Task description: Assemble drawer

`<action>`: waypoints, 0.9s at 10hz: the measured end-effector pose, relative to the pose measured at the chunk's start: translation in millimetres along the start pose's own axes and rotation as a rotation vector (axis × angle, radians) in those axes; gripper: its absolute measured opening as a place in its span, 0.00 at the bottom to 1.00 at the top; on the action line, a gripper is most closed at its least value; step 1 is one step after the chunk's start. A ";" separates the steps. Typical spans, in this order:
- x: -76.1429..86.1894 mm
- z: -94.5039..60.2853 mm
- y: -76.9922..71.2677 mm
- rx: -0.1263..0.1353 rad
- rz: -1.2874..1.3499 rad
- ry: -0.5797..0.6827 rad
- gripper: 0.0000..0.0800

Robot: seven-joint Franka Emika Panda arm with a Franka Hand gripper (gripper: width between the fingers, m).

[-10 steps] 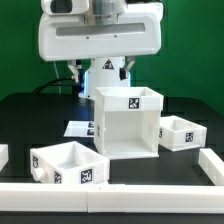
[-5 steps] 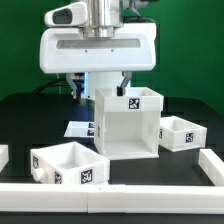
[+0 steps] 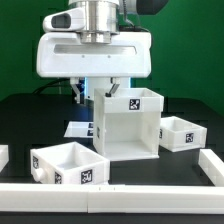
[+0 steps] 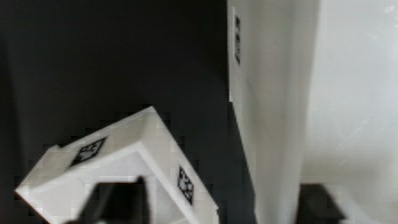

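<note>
The drawer's white boxy housing (image 3: pixel 126 126) stands upright mid-table with a tag on its top. One open-top tray (image 3: pixel 68 165) lies in front on the exterior view's left, another tray (image 3: pixel 181 132) on its right. My gripper (image 3: pixel 98 91) hangs open and empty astride the housing's back left top edge, starting to close. In the wrist view my gripper (image 4: pixel 222 207) shows two dark fingertips (image 4: pixel 116 205) wide apart. Between them are the housing's tall white wall (image 4: pixel 311 100) and a white tagged corner (image 4: pixel 116 165), seemingly a tray.
The marker board (image 3: pixel 79 128) lies flat on the black table behind the housing on the exterior view's left. A white rail (image 3: pixel 110 198) runs along the front edge, with a raised corner piece (image 3: pixel 212 165) on the right.
My gripper has come down toward the housing's top and shifted slightly to the exterior view's left. The housing and trays have not moved.
</note>
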State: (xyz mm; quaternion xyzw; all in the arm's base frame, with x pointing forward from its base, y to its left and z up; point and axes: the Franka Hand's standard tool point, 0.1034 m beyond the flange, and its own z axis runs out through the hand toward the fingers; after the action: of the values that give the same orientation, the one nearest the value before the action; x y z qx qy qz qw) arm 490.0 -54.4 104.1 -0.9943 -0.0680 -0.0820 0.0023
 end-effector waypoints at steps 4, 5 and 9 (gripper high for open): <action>3.6 -1.9 -4.6 -0.004 0.150 0.017 0.04; 5.4 -1.6 -12.8 0.001 0.300 0.016 0.04; 17.5 -0.9 -50.0 0.060 0.974 -0.030 0.04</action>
State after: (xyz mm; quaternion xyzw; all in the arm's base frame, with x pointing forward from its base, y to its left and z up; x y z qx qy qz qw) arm 500.2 -2.6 107.5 -0.9111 0.4028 -0.0550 0.0683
